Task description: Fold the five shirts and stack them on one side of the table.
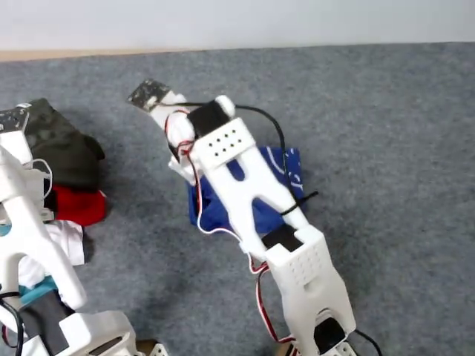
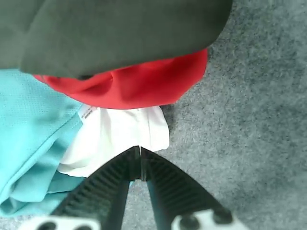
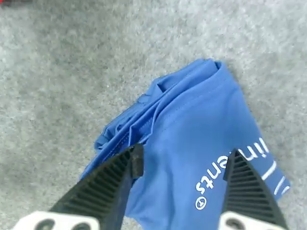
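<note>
- right gripper (image 3: 186, 163) released, jaws spread wide, nothing held
- it hangs just over the blue shirt (image 3: 201, 120); one finger sits at the shirt's bunched folded edge, the other over the white print
- blue shirt lies folded and flat on the grey table cover (image 1: 386, 133), about mid-table, mostly under the right arm (image 1: 245, 178) in the high view
- left gripper (image 2: 140, 152) clenched, fingertips pressed together; can't see any cloth between them
- its tips sit right at the edge of the white shirt (image 2: 120, 134); contact with the cloth unclear
- pile of the other shirts is on the left arm's side of the table, well apart from the blue shirt
- dark green shirt (image 2: 120, 33) on top, overlapping the red shirt (image 2: 139, 86)
- red shirt overlaps the white shirt, white sticks out past it toward the gripper
- teal shirt (image 2: 33, 134) touches the white one along its side, rumpled, not neatly folded
- left arm (image 1: 30, 230) stands over this pile at the table's edge in the high view
</note>
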Tool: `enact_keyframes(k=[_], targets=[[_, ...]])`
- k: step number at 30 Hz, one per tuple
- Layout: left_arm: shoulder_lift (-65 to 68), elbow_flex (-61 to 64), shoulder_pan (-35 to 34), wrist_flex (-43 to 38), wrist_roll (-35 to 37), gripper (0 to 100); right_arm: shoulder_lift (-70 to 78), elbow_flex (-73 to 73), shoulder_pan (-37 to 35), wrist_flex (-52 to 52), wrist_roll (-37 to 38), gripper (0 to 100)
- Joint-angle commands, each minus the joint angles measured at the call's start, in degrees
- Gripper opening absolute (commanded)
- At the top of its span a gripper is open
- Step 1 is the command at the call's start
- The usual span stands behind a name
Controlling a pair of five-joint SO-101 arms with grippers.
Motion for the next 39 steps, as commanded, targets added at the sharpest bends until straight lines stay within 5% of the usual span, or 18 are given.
enact_keyframes(k=[1,7,16,27,39], targets=[[-2.37,-0.22,0.18,1.49,0.62,1,-0.92,-2.73,3.21,3.3,-0.35,25.4],[-2.46,-0.22,0.18,1.05,0.62,1,-1.8,7.74,8.04,3.47,5.1,0.2],[-2.55,-0.22,0.18,0.7,0.62,1,-9.27,26.29,8.4,3.21,4.92,1.0],[-2.55,-0.57,0.09,0.79,0.35,1,-5.14,26.2,-8.75,-0.66,1.23,1.0],[-2.64,-0.57,0.09,0.97,0.26,1,-11.47,17.23,-0.48,3.47,3.52,0.9]])
